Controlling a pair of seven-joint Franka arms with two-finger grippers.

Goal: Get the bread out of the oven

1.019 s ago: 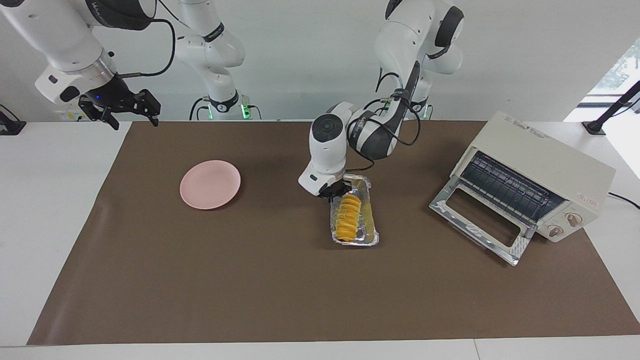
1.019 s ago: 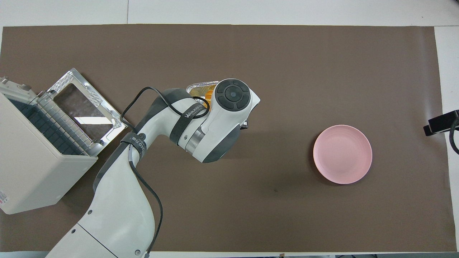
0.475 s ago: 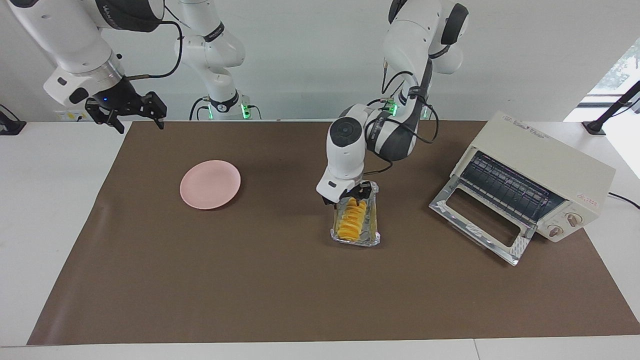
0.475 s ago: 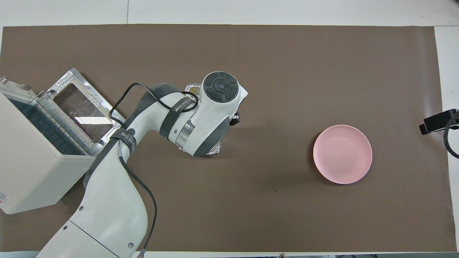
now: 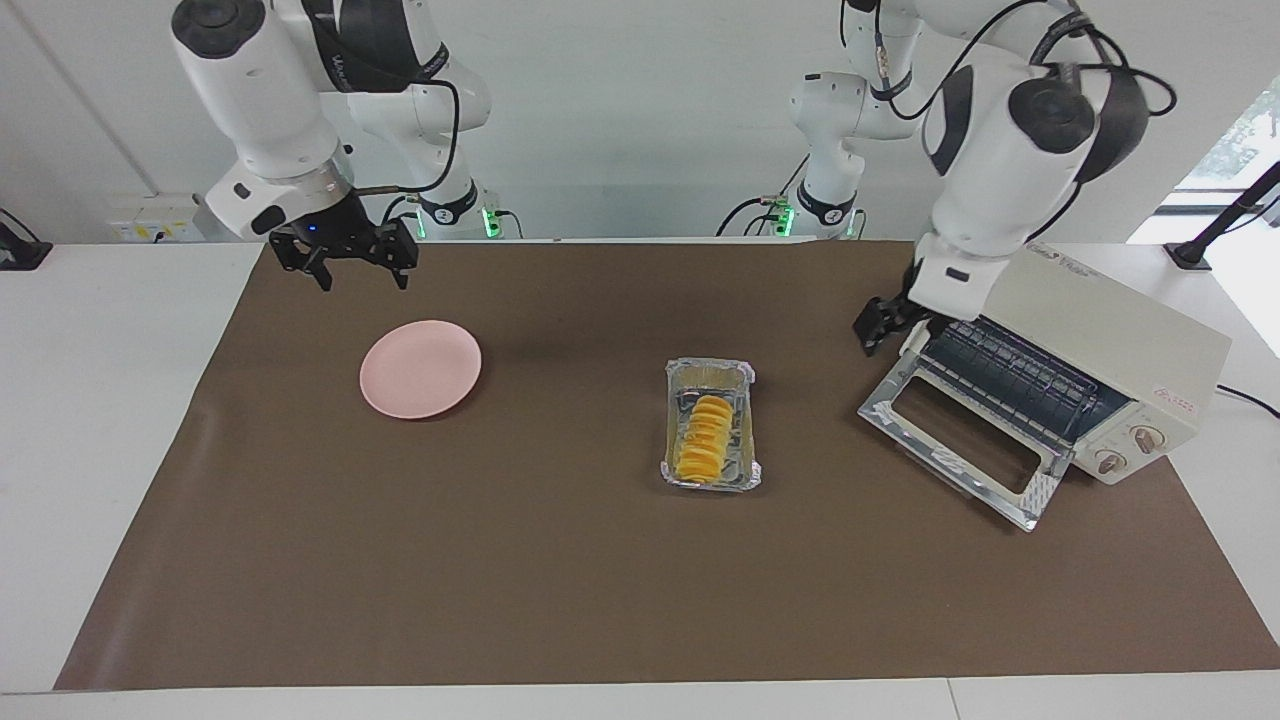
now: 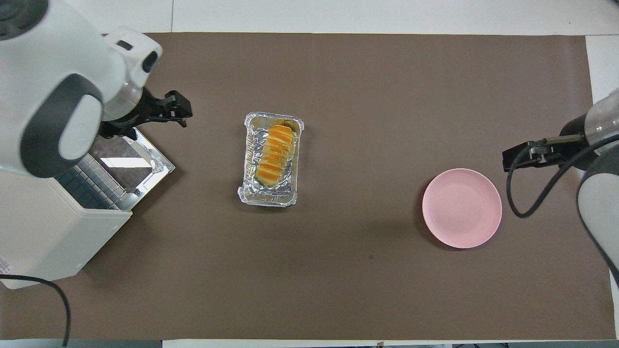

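Note:
The bread (image 5: 702, 438) (image 6: 274, 153), a ridged yellow-orange loaf, lies in a silver foil tray (image 5: 712, 371) (image 6: 251, 193) on the brown mat, outside the oven. The cream oven (image 5: 1100, 320) (image 6: 43, 232) stands at the left arm's end with its glass door (image 5: 960, 440) (image 6: 145, 159) dropped open and only the bare wire rack visible inside. My left gripper (image 5: 880, 328) (image 6: 181, 108) hangs open and empty in the air by the oven's upper corner, apart from the tray. My right gripper (image 5: 362, 278) (image 6: 510, 160) hovers open and empty over the mat beside the pink plate.
A round pink plate (image 5: 420, 368) (image 6: 462, 208) lies bare toward the right arm's end. The brown mat (image 5: 500, 580) covers most of the white table. A black stand (image 5: 1215, 235) sits on the table at the left arm's end, nearer the robots than the oven.
My left gripper opened, let go of the foil tray, rose and swung over to the oven. The tray with the bread stayed on the mat. My right gripper moved in toward the plate.

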